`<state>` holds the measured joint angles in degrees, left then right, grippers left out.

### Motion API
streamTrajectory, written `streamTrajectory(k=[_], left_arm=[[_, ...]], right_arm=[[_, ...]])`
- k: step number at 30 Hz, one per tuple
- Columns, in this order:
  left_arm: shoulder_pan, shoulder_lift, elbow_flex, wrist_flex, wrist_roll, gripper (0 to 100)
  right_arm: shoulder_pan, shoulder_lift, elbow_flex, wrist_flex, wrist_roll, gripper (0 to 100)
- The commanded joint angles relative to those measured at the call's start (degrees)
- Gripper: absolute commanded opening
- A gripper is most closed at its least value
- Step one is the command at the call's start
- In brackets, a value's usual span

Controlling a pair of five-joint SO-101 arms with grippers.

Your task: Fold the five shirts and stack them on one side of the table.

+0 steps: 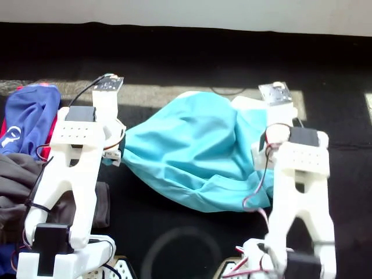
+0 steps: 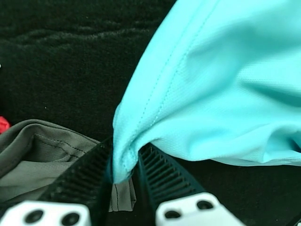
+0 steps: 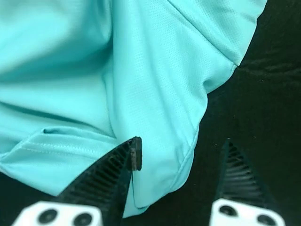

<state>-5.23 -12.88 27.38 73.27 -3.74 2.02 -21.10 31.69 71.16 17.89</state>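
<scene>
- One turquoise shirt (image 1: 197,151) lay bunched on the counter (image 1: 174,244) between your two arms, its long axis running from one arm to the other.
- Your left gripper (image 2: 124,169) pinched a stitched edge of it, jaws pressed on the fabric, just beside the grey shirt (image 2: 42,155).
- Your right gripper (image 3: 181,174) stood spread, with a hem of the shirt reaching into the gap but not caught. That arm was nearer the free end, so closing there looked like your next need.

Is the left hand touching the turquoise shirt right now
Touching. The left wrist view shows the left hand shut on a fold of the turquoise shirt.
</scene>
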Motion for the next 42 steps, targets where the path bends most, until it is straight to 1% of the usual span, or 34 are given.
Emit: streamTrajectory(k=[1,5,8,9,10,11,13,14,15,17,22,26,29,30,34,35,39,42], left_arm=[[-0.4,-0.4,-2.15,-0.09,-0.26,1],[-0.4,-0.57,-2.15,-0.09,-0.26,1],[-0.4,-0.66,-2.15,0.18,-0.26,1],[-0.48,-0.75,-2.15,0.26,-0.26,1],[-0.57,-0.75,-2.15,0.26,-0.26,1],[-0.66,-0.75,-2.15,0.26,-0.26,1],[-0.66,-0.75,-1.98,0.26,-0.26,1],[-0.66,-0.75,-1.8,0.26,-0.26,1],[-0.66,-0.57,-1.8,0.26,-0.26,1],[-0.66,-0.4,-1.8,0.09,-0.26,1],[-0.66,-0.75,-2.33,-0.09,-0.26,1],[-0.66,-0.75,-2.33,0.26,-0.26,1],[-0.66,-0.75,-2.24,0.26,-0.26,1],[-0.66,-0.75,-2.24,0.26,-0.26,1],[-0.66,-0.75,-2.24,0.26,-0.26,1],[-0.66,-0.75,-2.24,0.26,-0.26,1],[-0.66,-0.75,-2.24,0.26,-0.26,1],[-0.66,-0.75,-2.24,0.26,-0.26,1]], right_arm=[[-1.1,10.86,-4.0,-4.18,-3.6,33.3],[-3.65,25.27,-11.3,-4.7,-4.04,33.2],[-3.74,35.12,-19.3,-4.35,-4.04,32.9],[-3.47,37.85,-21.76,-4.26,-4.04,31.0],[-3.38,40.04,-24.22,-3.91,-3.96,26.6],[-3.38,41.89,-26.86,-3.47,-3.87,19.7],[-3.38,44.35,-31.87,-3.21,-4.04,2.6],[-3.38,44.88,-34.24,-3.21,-4.04,0.0],[-3.38,45.05,-36.44,-3.12,-4.04,2.9],[-3.38,44.97,-41.27,-3.03,-4.04,0.5],[-3.03,45.23,-59.12,1.8,-3.87,0.7],[-0.66,45.49,-68.7,1.71,-3.87,0.7],[1.1,47.08,-68.18,2.15,-3.78,1.9],[1.63,48.22,-67.56,2.51,-3.78,4.3],[3.3,51.91,-67.21,6.99,-3.78,22.4],[3.56,52.0,-67.21,7.6,-3.78,25.5],[4.44,48.84,-67.21,9.27,-4.04,25.9],[3.82,44.62,-67.21,13.41,-4.04,25.9]])
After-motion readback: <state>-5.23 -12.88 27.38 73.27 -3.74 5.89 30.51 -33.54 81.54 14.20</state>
